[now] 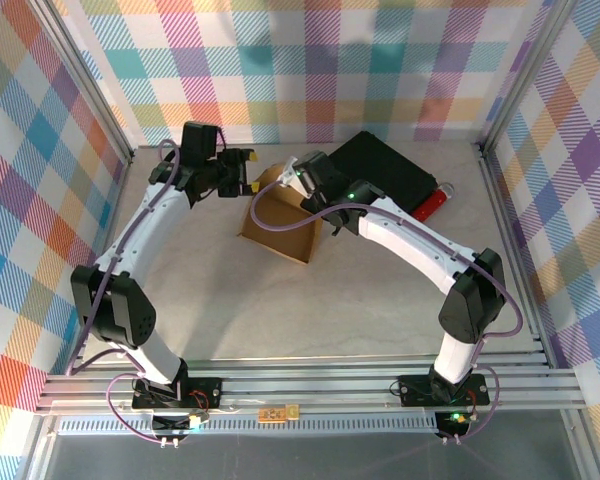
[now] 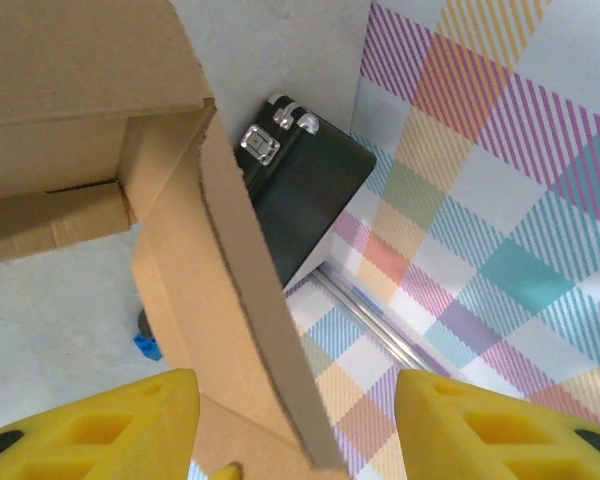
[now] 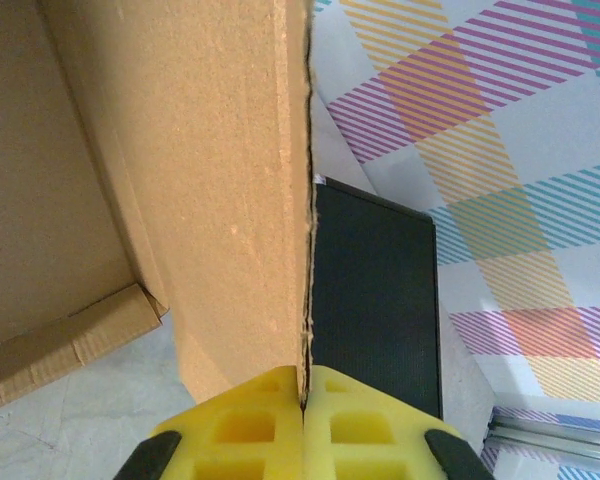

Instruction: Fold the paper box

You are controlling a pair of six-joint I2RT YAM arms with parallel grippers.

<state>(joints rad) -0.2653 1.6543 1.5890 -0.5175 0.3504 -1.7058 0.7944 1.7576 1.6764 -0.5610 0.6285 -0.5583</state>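
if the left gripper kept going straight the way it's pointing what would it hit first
Probably the paper box: a raised cardboard flap stands edge-on between the open fingers of the left gripper, so it would run onto that. The black case lies behind it.

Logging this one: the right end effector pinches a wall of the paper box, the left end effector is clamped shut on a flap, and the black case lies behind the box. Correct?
One error: the left end effector is open. The left wrist view shows its yellow fingers wide apart on either side of a flap. The right end effector does pinch a wall of the paper box, and the black case lies behind it.
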